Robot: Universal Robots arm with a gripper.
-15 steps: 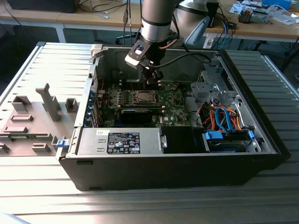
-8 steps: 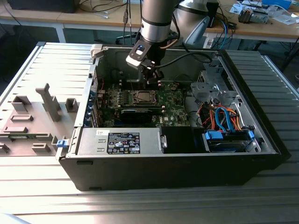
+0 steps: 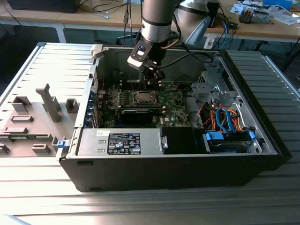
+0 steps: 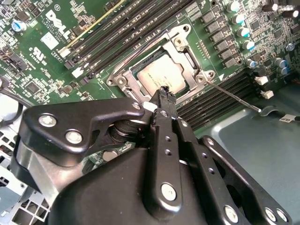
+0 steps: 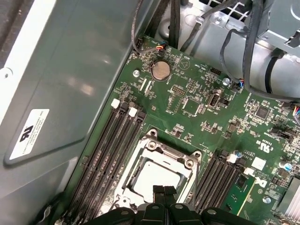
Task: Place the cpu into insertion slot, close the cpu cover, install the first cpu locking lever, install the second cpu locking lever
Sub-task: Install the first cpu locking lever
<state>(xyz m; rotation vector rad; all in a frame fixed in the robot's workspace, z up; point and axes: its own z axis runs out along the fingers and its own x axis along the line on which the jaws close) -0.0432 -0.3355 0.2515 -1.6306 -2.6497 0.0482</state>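
The cpu [image 4: 161,75] shows its silver-grey face and lies in the insertion slot [image 3: 143,97] on the green board. The cpu cover [image 4: 187,56] is a silver frame lying flat around the chip, whose face shows through the cut-out. In the first wrist view the cpu [image 5: 152,180] and the cover [image 5: 166,157] sit just beyond my fingertips. My gripper [image 4: 163,92] is shut with nothing in it, its tips hovering over the socket's edge. A thin metal lever [image 4: 234,96] runs out from a socket corner across the memory slots. In the exterior view my gripper [image 3: 153,79] hangs above the socket's far side.
Long black memory slots [image 5: 112,150] flank the socket on both sides. A long black card [image 3: 136,115] lies nearer the front, with the power supply [image 3: 122,143] before it. Blue and orange cables [image 3: 225,117] fill the exterior view's right. The grey case wall [image 5: 70,84] stands close by.
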